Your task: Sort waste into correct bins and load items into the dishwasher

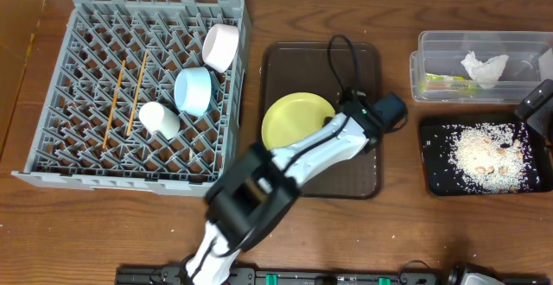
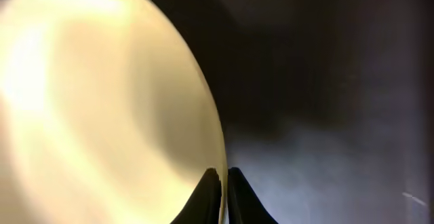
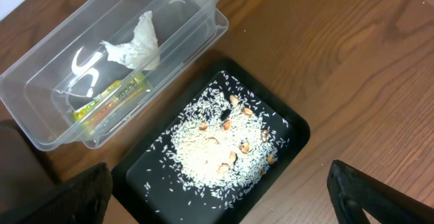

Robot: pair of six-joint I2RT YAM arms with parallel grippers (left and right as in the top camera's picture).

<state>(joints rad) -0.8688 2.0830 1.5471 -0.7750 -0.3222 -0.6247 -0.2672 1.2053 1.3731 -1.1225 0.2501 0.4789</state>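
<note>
The left claw (image 2: 222, 183) is pinching the rim of the yellow plate (image 1: 292, 119) on the brown tray (image 1: 285, 65), its arm covering that edge overhead. The right claw (image 3: 220, 197), tips cut off, is hanging spread above the black tray (image 3: 298, 130).

overhead: bright, even, soft shadow under my arm on the worktop (image 1: 406, 233) | left wrist: dim, blurred; yellow plate (image 2: 88, 102) left of my left jaws glares white, murk to their right | right wrist: sharp, glints on clear tub (image 3: 196, 7) ahead of my right jaws
</note>
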